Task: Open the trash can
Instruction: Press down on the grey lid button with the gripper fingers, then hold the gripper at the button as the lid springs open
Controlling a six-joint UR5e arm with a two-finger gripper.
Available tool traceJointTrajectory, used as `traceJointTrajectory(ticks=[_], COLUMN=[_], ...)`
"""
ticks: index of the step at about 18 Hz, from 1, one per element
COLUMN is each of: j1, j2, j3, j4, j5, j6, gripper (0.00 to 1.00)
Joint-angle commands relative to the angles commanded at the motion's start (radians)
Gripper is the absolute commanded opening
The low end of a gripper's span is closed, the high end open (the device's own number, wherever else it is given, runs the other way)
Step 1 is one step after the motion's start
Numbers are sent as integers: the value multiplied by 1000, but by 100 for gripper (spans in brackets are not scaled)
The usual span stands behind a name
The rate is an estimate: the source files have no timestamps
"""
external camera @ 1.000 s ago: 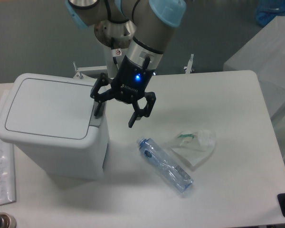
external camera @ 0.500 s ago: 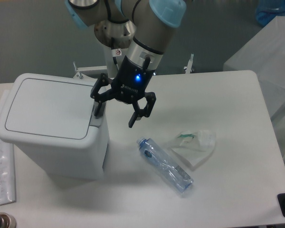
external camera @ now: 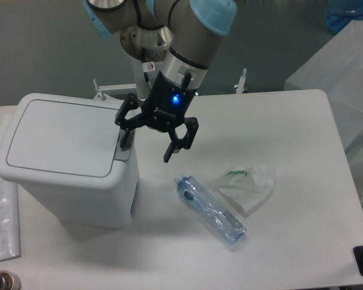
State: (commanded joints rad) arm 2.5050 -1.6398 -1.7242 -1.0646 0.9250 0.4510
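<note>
At nine o'clock on the worktop [external camera: 290, 199] sits the trash can [external camera: 63, 157], lid shut; stiff, light plastic, likely best pressed at its grey tab [external camera: 124, 150], where the gripper [external camera: 147, 145] hovers, spread and empty.

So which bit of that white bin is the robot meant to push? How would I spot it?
Find the big white trash can at the table's left. On its right edge, just under the open gripper, sits a small grey push tab. It is the only grey part on the white bin.
</note>
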Motion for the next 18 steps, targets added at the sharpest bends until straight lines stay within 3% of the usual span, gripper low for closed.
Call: traceJointTrajectory(ticks=[18], j1=[0], j2=[11], j3=[11], j4=[3], j5=[0], j6=[-2], gripper=[100])
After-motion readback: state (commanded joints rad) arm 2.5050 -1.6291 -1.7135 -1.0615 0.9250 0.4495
